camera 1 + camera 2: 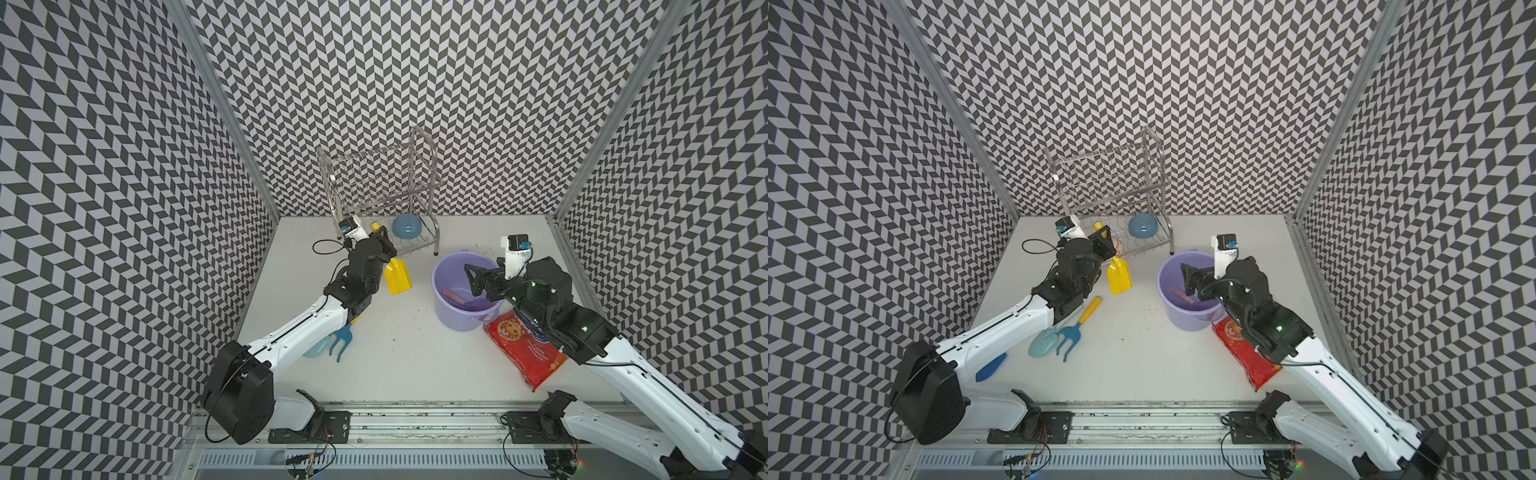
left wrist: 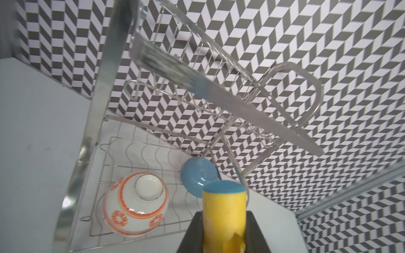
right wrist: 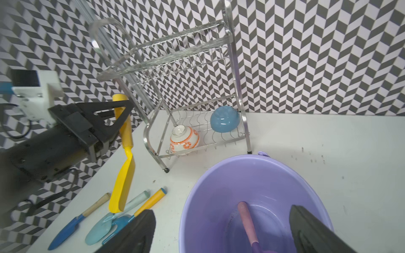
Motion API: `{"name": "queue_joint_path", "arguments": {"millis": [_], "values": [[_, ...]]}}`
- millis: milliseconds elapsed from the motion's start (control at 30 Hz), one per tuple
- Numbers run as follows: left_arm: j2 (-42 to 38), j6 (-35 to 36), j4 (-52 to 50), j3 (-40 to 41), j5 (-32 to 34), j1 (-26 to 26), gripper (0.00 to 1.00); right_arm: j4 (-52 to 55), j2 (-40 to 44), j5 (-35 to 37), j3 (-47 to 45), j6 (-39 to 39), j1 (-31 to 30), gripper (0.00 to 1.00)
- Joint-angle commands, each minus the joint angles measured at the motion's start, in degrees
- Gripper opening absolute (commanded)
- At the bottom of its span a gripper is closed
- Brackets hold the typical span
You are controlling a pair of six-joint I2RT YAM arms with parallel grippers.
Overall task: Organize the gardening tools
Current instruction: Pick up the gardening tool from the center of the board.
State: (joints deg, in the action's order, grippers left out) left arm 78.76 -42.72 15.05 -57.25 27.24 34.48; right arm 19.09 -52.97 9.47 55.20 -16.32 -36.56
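One yellow scoop clamped in left claw, right claw wide apart, seemingly empty

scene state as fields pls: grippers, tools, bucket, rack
left gripper: shut on yellow scoop handle, blade hanging down, near rack
right gripper: open, at bucket mouth
in bucket: purple scoop
on table by left arm: blue fork, pale-blue trowel, dark-blue trowel
rack lower shelf: blue bowl, orange-and-white bowl
other: red bag beside bucket
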Motion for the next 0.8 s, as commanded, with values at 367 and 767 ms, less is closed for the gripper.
{"name": "queue_joint_path", "arguments": {"millis": [367,767], "values": [[4.1,-8.3,12.4,-5.6,-4.7,1.6,0.00,-16.3,2.3,-13.4,-3.4,-0.3,0.2,0.92],[6.1,-11.8,17.0,-7.0,-4.9,1.8,0.00,-23.0,2.4,-18.5,-5.6,-2.7,0.0,0.82]]}}
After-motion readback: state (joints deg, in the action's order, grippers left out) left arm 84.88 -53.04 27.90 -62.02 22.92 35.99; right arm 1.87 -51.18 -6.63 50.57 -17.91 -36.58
